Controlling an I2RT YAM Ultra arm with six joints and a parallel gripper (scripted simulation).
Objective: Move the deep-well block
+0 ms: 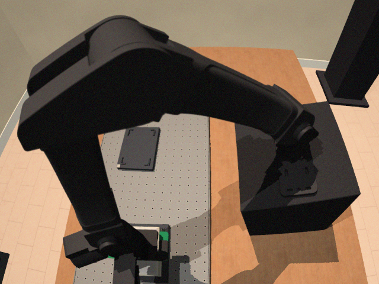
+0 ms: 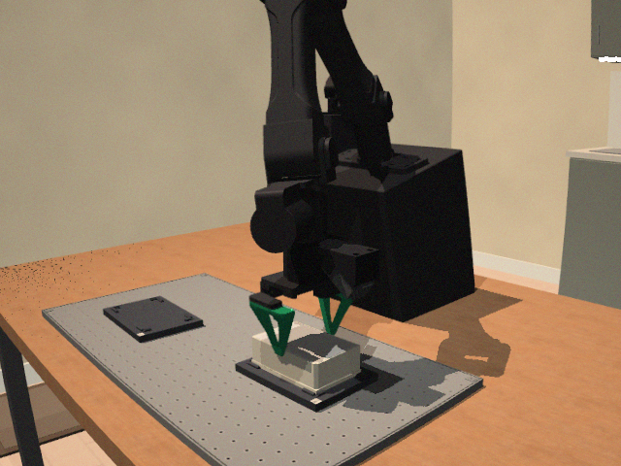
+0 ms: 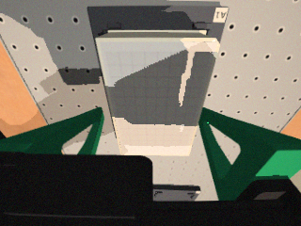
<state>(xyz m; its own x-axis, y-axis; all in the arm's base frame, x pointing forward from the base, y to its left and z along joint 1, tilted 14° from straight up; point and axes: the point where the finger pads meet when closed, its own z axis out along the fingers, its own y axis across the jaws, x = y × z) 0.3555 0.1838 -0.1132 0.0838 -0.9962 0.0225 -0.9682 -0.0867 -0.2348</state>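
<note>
Perforated grey plate (image 2: 165, 381) covered part of the bench (image 2: 526, 401). Tool (image 2: 305, 328) stood fully apart, one green finger on each side of the deep-well block (image 2: 320, 368), which sat in nest N1 (image 2: 280, 383). N2 (image 2: 150, 316) lay bare, well apart. Risk: an off-centre closure could tilt the block against the locators.
</note>
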